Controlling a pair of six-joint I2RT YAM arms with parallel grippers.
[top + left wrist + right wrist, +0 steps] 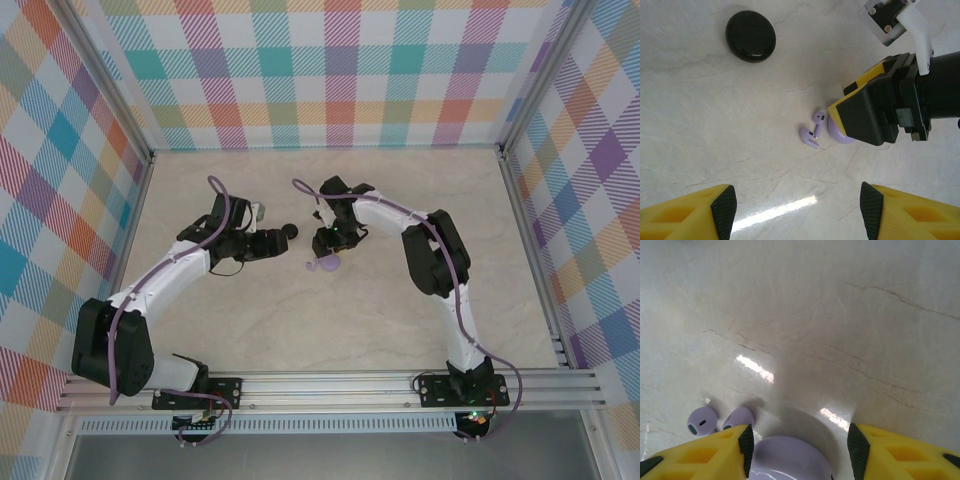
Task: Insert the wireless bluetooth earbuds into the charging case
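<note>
The two earbuds (819, 118) (808, 137) are lavender with dark spots, not black. They lie touching on the marble tabletop, also seen as earbuds (702, 421) (737, 417) left of my right fingers. The lavender charging case (790, 460) sits closed between the jaws of my right gripper (797, 445), which stands open around it, the right pad clear of it. From the left wrist a crescent of the case (840, 137) shows under the right gripper (870, 115). My left gripper (797, 215) is open, holding nothing, hovering short of the earbuds. From above, the case (325, 265) lies below the right gripper (326, 245).
A round black disc (750, 36) lies on the table left of the earbuds, seen from above as the disc (292, 231) by the left gripper's (272, 243) tip. Checked walls and metal rails (330, 388) enclose the marble table (330, 330).
</note>
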